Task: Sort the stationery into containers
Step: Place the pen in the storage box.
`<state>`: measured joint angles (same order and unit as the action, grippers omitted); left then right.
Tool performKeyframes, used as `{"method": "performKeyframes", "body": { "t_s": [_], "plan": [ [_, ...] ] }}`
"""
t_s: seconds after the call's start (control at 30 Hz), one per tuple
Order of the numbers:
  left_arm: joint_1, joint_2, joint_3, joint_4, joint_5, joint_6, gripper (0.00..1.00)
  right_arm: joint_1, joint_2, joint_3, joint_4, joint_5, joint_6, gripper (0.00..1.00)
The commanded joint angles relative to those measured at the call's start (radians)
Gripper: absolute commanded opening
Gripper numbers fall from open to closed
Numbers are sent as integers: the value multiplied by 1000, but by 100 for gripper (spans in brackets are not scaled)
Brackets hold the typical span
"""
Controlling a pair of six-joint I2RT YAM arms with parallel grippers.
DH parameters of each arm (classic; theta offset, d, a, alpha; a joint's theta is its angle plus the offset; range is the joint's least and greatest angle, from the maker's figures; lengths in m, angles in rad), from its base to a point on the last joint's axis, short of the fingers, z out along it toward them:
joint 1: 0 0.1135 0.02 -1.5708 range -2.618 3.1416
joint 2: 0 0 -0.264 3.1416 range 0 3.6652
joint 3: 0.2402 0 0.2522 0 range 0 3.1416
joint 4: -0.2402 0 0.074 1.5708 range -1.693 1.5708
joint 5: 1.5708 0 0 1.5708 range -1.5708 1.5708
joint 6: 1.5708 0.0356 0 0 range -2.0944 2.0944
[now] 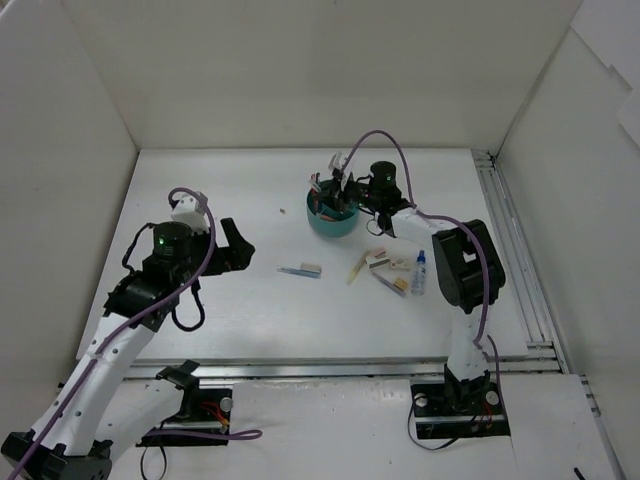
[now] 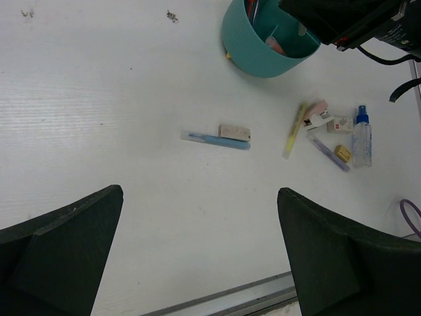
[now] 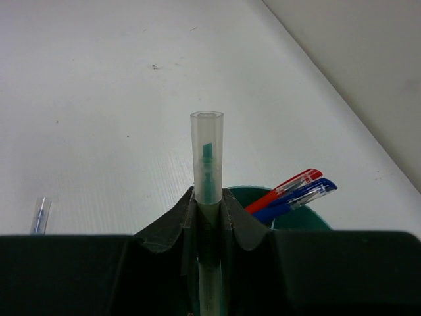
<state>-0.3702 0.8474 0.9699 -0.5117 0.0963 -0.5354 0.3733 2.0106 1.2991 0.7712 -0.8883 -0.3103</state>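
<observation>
Two arms up: my left gripper (image 1: 236, 246) hangs elbow-bent over the left tabletop (image 1: 240, 320), jaws spread. A blue pen (image 2: 216, 140) and an eraser (image 2: 234, 131) lie mid-tabletop. My right gripper (image 1: 341, 186) reaches over the teal organizer (image 1: 331, 224), jaws clenched on a green pen (image 3: 207, 158).

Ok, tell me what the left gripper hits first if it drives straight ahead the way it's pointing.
The left gripper would probably meet the blue pen and the beige eraser beside it on the table; nothing stands in between, though depth is unclear.
</observation>
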Motion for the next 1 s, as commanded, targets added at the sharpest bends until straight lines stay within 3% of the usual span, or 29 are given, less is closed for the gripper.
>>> {"method": "performKeyframes", "body": {
  "t_s": [0.0,0.13,0.2,0.3,0.57,0.67,0.7,0.77,0.8,0.87,0.97],
  "plan": [
    [5,4,15,50,-20,-27,100,-20,-15,29,92,-80,-1,13],
    [5,19,6,56,-21,-44,100,-27,-7,19,92,-106,-13,18],
    [5,30,3,56,-18,-55,100,-30,0,20,92,-118,-9,25],
    [5,44,-2,53,-15,-78,100,-34,4,20,92,-138,-6,45],
    [5,85,-45,70,-24,-187,100,-42,-75,-18,94,-153,5,56],
    [5,151,-45,81,-27,-251,100,-40,-150,-34,96,-104,42,63],
    [5,172,-40,84,-29,-271,100,-37,-171,-40,97,-80,54,70],
    [5,249,-23,76,-55,-375,100,-42,-254,-64,99,47,100,77],
    [-7,275,-14,73,-64,-417,100,-45,-283,-79,108,99,109,85],
    [-19,378,32,21,-76,-507,100,-45,-377,-112,123,367,178,98],
    [-53,519,119,-48,-90,-645,100,-53,-478,-147,120,803,342,98]
  ]
}}
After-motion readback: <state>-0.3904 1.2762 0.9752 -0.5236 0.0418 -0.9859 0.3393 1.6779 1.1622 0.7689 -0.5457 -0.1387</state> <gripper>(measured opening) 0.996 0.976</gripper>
